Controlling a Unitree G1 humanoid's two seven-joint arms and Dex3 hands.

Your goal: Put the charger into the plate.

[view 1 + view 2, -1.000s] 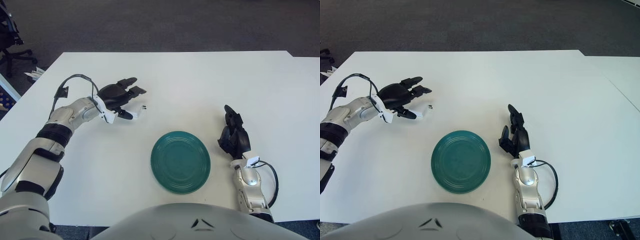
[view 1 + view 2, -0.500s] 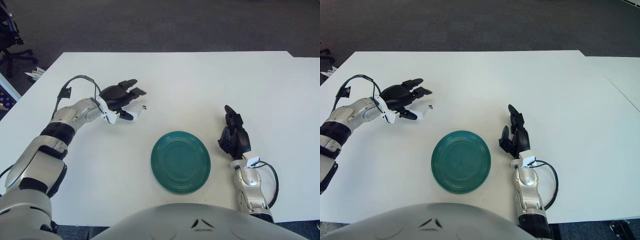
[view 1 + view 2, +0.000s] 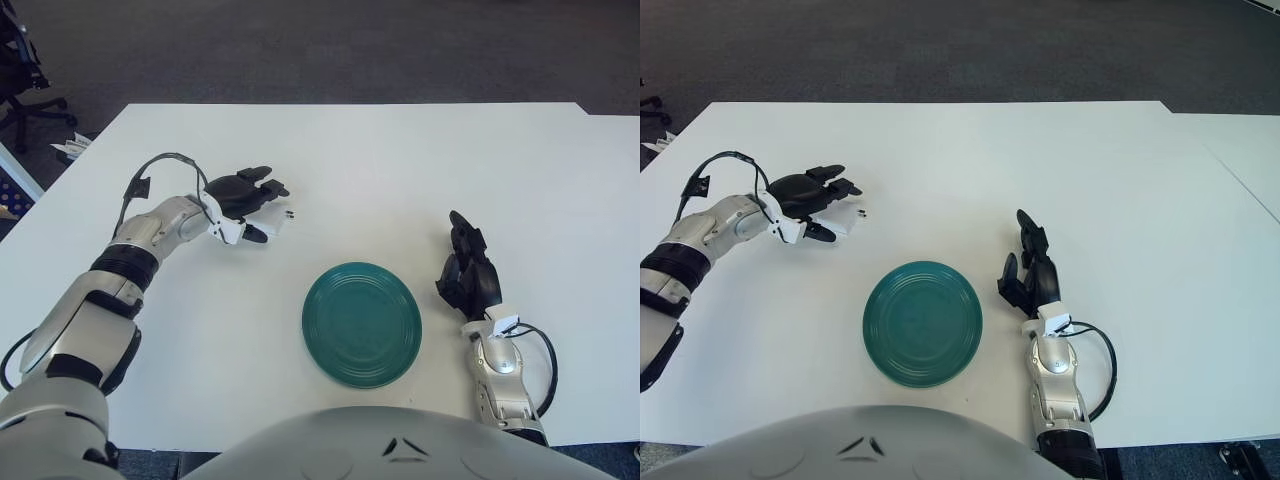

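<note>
There, your charger (image 3: 272, 222) lay on the white surface (image 3: 380, 160), a small white block with two dark prongs pointing to the right. It sat up and to the left of the plate (image 3: 361, 323), well apart from it, and nothing lay in the plate. Your left hand (image 3: 249, 199) was right over the charger, palm down, dark fingers (image 3: 262, 187) arched above the block and the thumb low at its near side. You had the fingers spread around it rather than clamped; whether any of them touched the block could not be told. The arm came in from the lower left, silver forearm angled across the surface, with a black cable looping above the wrist.

The green plate sat near the front middle of the surface, ringed with fine ridges. Your right hand (image 3: 466, 270) showed just to the right of the plate, fingers loosely extended and pointing away from you, holding nothing. A black cable curled by its wrist. An office chair (image 3: 18, 70) stood on the dark floor at the far left.
</note>
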